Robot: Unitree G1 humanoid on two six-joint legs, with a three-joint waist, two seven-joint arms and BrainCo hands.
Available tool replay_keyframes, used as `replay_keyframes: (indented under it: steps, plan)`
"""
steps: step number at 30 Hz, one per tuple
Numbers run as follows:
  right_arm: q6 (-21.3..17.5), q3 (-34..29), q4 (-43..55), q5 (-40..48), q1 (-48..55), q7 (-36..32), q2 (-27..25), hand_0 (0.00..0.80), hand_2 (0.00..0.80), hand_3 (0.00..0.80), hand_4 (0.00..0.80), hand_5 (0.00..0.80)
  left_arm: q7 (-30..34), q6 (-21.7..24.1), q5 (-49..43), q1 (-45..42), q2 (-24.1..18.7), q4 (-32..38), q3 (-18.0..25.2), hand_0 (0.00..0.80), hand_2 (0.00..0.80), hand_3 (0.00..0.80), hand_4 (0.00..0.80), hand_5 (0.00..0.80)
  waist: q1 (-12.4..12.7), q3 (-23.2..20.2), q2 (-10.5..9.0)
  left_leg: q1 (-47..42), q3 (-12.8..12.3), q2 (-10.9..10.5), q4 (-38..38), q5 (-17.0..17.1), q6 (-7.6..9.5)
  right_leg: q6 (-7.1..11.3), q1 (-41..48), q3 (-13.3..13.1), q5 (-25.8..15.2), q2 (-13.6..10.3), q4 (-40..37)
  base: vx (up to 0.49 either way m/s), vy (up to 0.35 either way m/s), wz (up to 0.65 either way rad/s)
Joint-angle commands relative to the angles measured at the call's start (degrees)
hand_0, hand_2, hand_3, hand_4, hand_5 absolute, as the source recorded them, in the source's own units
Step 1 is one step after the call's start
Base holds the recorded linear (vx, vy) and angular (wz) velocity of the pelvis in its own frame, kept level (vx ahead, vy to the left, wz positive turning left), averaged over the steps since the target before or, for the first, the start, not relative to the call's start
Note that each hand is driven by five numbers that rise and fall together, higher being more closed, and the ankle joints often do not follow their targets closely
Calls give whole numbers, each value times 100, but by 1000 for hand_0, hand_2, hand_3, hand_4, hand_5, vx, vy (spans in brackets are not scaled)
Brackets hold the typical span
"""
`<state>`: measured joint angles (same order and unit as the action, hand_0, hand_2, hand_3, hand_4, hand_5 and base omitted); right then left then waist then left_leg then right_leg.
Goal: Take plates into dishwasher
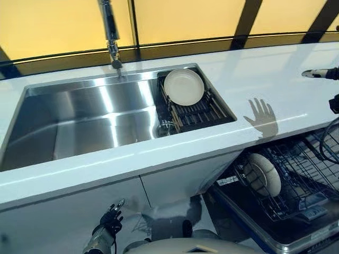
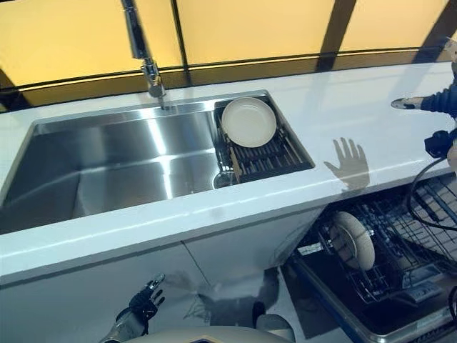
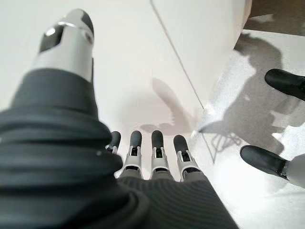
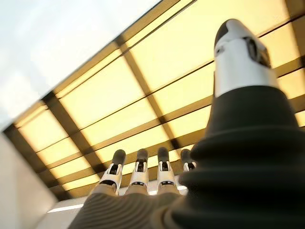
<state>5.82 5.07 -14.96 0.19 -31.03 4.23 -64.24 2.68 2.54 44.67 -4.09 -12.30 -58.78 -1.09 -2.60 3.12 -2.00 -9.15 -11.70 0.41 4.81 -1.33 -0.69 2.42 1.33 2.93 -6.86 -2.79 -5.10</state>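
Observation:
A cream plate (image 1: 184, 87) leans in the dark drying rack (image 1: 204, 112) at the right end of the steel sink (image 1: 79, 124). Another cream plate (image 1: 263, 173) stands upright in the wire rack (image 1: 299, 174) of the open dishwasher below the counter at the right. My right hand (image 2: 414, 103) hovers above the white counter (image 1: 265, 79) at the far right edge, fingers straight and empty, pointing toward the yellow window panels in its wrist view. My left hand (image 1: 111, 217) hangs low in front of the white cabinet (image 1: 74, 222), open and empty.
A tall tap (image 1: 110, 32) rises behind the sink. The dishwasher's lowered door (image 1: 254, 222) juts out at the lower right. Yellow panels with dark frames (image 1: 185, 21) run along the back of the counter.

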Motion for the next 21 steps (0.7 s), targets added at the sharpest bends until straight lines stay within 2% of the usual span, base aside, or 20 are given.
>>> replay_keyframes:
  steps: [1,7,13,21]
  plan:
    - [-117,334,-436,-445,-959,192,31,0,0,0,0,0,-34,103,193,293,-178,-145,-253,0,0,0,0,0,216,-122,-316,253,387,-337,-453,-500,160,318,192,328,590,21,284,-6,-14,17]
    - [-44,1109,-801,-966,-1530,126,410,0,0,0,0,0,55,124,294,325,-168,-138,-302,0,0,0,0,0,415,-111,-294,277,514,-372,-505,-500,155,321,245,475,582,-38,259,7,-9,13]
    - [-32,1453,-1131,-1544,-1599,92,748,0,0,0,0,0,31,113,360,271,-133,-50,-271,0,0,0,0,0,582,-70,-276,282,611,-384,-481,-460,146,327,302,636,577,-84,249,19,-21,16]
    - [-64,1868,-1563,-1736,-1661,-25,920,0,0,0,0,0,55,80,375,158,-185,-61,-171,0,0,0,0,0,771,-36,-259,284,735,-379,-370,-354,108,326,391,849,569,-111,186,21,-31,19]
